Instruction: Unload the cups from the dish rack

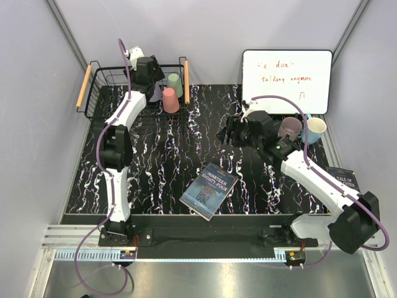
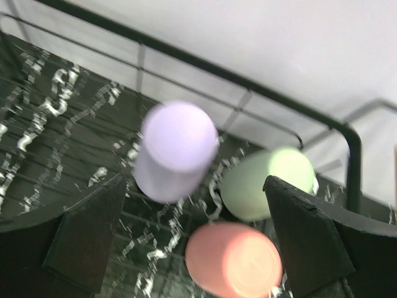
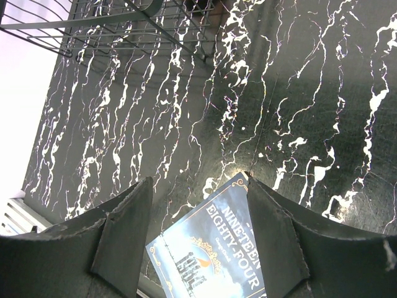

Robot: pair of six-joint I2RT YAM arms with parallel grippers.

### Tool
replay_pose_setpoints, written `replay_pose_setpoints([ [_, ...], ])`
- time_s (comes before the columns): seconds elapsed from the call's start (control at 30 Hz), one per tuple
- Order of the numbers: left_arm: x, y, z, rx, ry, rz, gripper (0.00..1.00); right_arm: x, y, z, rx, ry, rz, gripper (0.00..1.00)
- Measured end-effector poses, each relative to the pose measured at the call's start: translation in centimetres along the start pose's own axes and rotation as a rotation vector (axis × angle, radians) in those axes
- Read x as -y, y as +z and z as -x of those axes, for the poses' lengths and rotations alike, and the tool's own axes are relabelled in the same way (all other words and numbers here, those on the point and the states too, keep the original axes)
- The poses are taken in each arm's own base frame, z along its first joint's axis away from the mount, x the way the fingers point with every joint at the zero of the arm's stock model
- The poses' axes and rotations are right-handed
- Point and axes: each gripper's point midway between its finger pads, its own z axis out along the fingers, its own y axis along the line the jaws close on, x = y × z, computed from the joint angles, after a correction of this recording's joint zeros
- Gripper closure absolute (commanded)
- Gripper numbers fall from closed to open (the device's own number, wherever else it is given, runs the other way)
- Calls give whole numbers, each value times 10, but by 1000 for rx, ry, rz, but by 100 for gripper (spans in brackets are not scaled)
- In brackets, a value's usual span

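Mid-unload: poised w/ left jaws wide open, empty, over lilac plastic tumbler (image 2: 177, 149) inside black wire dish rack (image 1: 111, 67), beside pale-green tumbler (image 2: 268, 183) and salmon-pink tumbler (image 2: 234, 259). Also empty: right jaws, parted, well right of rack. Next, prob.: lower, close on lilac, lift clear of rim. Black white-veined marble-look table (image 1: 155, 161); grey booth walls (image 1: 205, 31).

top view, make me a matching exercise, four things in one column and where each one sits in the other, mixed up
1 pink cup
2 mauve cup
3 Nineteen Eighty-Four book
4 whiteboard

a beside the light blue cup
b far right, with writing on it
c in the dish rack
d near the front of the marbled mat

Pairs: 1-c, 2-a, 3-d, 4-b
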Motion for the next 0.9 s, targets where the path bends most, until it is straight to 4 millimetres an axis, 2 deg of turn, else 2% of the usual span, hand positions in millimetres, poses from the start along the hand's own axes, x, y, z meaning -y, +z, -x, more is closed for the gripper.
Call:
replay_pose_setpoints([
  [0.1, -10, 7, 10, 25, -16, 19, 1, 1, 1, -1, -4, 0, -2, 30],
  [0.3, -5, 29, 15, 46, -33, 6, 1, 3, 6, -5, -19, 1, -11, 30],
  [0.6, -12, 56, -36, -49, -25, 2, 1, 9, 16, -15, -50, 2, -31, 30],
  [0.73, -18, 62, -49, -81, -22, 5, 2, 12, 19, -18, -61, 2, -38, 30],
  [0.8, -18, 64, -49, -81, -26, 1, 7, 12, 19, -18, -60, 1, -39, 30],
  [0.83, -18, 65, -48, -80, -28, 0, 13, 12, 19, -18, -60, 1, -39, 30],
  [0.87, -17, 65, -46, -77, -33, -5, 25, 12, 19, -18, -60, 1, -39, 30],
  [0.9, -16, 65, -44, -74, -37, -9, 29, 12, 19, -18, -60, 1, -39, 30],
])
